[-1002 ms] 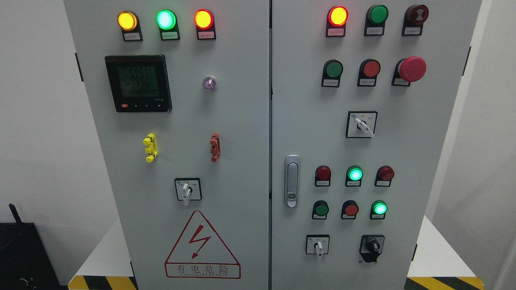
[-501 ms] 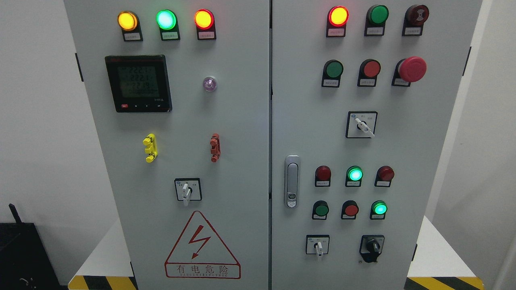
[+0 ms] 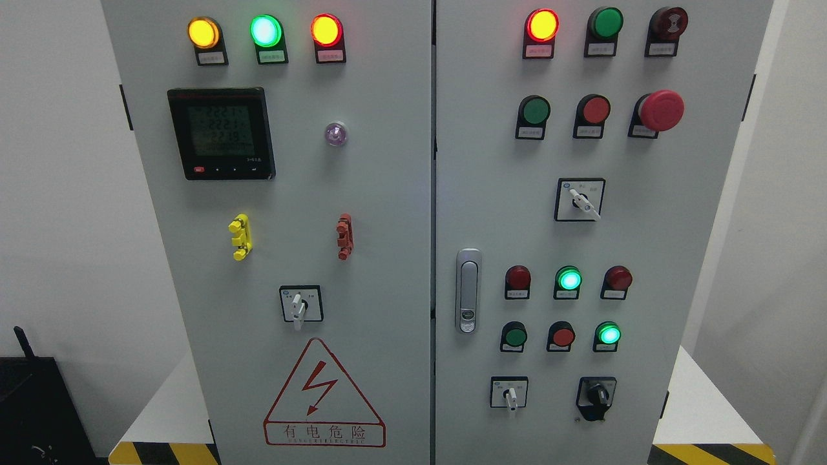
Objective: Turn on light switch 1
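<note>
- Open approach straight onto the flat grey cabinet face [image 3: 387,194]; nothing standing in front of it.
- Wide bare patch between the door latch [image 3: 468,290] and the upper selector switch [image 3: 579,200].
- Protruding furthest: red mushroom button [image 3: 660,110], plus yellow clip [image 3: 240,237] and red clip [image 3: 344,237].
- Tightly grouped lower right buttons [image 3: 563,336], little room between neighbours.
- Clear space beside both cabinet flanks, save a black box [image 3: 32,407] at lower left.

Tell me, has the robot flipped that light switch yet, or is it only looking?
Nothing looks done yet: neither hand is in view and no hand touches the cabinet. Nothing is in hand. The whole job is left. Several lamps glow, like the green one, but the labels are too small to show which switch is meant.
</note>
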You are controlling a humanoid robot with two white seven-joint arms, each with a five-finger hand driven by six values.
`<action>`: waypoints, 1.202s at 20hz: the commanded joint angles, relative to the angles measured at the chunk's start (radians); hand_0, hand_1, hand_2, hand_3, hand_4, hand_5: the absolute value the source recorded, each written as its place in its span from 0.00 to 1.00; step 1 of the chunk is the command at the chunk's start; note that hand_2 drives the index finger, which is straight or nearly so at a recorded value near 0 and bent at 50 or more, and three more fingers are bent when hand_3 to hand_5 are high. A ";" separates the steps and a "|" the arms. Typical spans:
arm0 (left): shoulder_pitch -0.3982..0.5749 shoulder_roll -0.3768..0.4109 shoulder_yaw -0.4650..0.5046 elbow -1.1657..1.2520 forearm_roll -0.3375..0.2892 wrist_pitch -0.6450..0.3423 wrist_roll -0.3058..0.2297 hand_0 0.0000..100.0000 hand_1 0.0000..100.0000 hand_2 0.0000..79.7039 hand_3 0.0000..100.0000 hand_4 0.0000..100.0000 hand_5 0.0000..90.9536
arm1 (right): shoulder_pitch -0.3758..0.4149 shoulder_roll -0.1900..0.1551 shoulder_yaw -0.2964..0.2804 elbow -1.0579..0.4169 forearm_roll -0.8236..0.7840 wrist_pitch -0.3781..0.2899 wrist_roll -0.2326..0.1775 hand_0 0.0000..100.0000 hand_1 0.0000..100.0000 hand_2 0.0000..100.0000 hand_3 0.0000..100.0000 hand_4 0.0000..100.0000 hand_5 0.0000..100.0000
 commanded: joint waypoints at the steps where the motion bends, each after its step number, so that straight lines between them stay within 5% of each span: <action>1: -0.040 -0.018 0.013 -0.278 0.039 0.004 0.010 0.37 0.40 0.15 0.40 0.56 0.40 | 0.000 0.000 0.000 0.000 -0.025 0.001 0.000 0.00 0.00 0.00 0.00 0.00 0.00; 7: -0.064 -0.020 -0.024 -0.346 0.069 0.027 0.014 0.26 0.51 0.31 0.48 0.61 0.48 | 0.000 0.000 0.000 0.000 -0.025 0.001 0.000 0.00 0.00 0.00 0.00 0.00 0.00; 11: -0.110 -0.032 -0.053 -0.347 0.070 0.054 0.080 0.07 0.55 0.45 0.54 0.66 0.55 | 0.000 0.000 0.000 0.000 -0.025 0.001 0.000 0.00 0.00 0.00 0.00 0.00 0.00; 16: -0.155 -0.066 -0.080 -0.352 0.070 0.120 0.111 0.02 0.63 0.60 0.67 0.74 0.68 | 0.000 0.000 0.000 0.000 -0.025 0.001 0.000 0.00 0.00 0.00 0.00 0.00 0.00; 24: -0.244 -0.141 -0.131 -0.370 0.060 0.254 0.186 0.00 0.68 0.69 0.76 0.78 0.73 | 0.000 0.000 0.000 0.000 -0.025 0.001 0.000 0.00 0.00 0.00 0.00 0.00 0.00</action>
